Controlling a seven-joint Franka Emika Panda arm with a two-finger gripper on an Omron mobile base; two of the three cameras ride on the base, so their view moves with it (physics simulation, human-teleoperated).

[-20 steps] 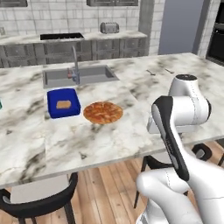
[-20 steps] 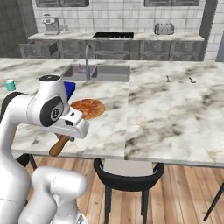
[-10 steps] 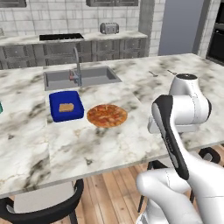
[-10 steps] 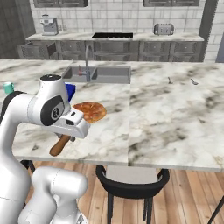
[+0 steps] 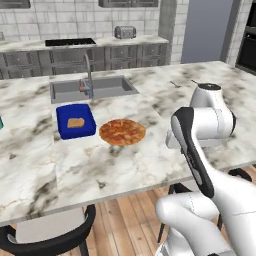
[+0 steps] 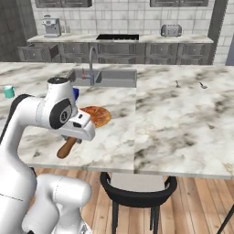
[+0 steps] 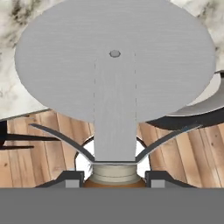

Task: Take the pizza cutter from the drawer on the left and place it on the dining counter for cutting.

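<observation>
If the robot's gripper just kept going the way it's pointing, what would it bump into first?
The gripper points over the pizza cutter it holds. Beyond the blade lies the dining counter's edge, so the marble would probably come first, though depth is hard to judge.

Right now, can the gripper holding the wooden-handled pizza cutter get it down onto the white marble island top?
Probably yes. The gripper holds the pizza cutter at the dining counter's near edge, and bare marble lies beside the round reddish pizza.
</observation>
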